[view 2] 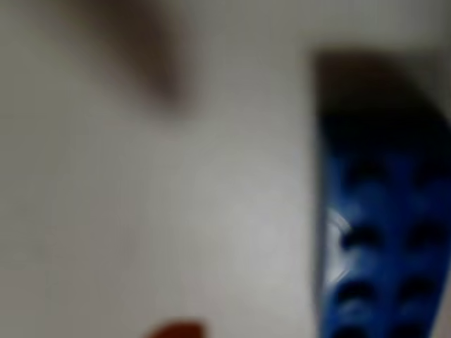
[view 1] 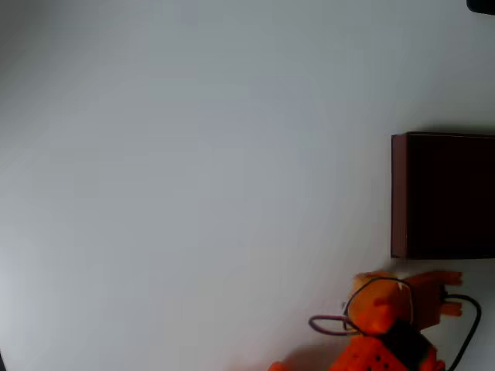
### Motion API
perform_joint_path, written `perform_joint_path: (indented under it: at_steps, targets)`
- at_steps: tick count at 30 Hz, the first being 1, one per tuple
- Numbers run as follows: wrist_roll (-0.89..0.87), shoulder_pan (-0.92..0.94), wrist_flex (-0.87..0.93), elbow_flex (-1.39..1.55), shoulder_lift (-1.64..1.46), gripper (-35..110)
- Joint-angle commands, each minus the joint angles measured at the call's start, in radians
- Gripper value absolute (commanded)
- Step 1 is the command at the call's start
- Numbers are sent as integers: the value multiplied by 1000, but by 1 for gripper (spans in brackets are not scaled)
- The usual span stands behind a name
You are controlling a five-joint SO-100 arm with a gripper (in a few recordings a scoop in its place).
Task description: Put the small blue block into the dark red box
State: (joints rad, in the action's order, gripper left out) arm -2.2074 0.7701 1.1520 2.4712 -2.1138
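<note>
The dark red box [view 1: 399, 193] stands at the right edge of the overhead view, its inside very dark. Just below it, at the bottom right, my orange gripper [view 1: 453, 294] points right, a short way from the box's near wall. From above, nothing blue shows by the fingers. In the wrist view the small blue block [view 2: 384, 232] is very close and blurred along the right side, its studded face towards the camera. An orange bit of a finger [view 2: 176, 329] shows at the bottom edge. Whether the fingers hold the block is unclear.
The white table [view 1: 193, 170] stretches to the left and above. A black cable [view 1: 472, 309] loops beside the gripper. A dark object [view 1: 483, 5] sits at the top right corner.
</note>
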Motion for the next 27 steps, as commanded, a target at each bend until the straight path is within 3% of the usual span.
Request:
perform_joint_path:
  at_steps: [1, 16, 23, 27]
  targets:
    - [11, 21, 2, 5, 0, 19]
    - [60, 63, -83, 71, 34, 17]
    - [129, 75, -141, 75, 80, 1]
    - [167, 87, -164, 92, 74, 0]
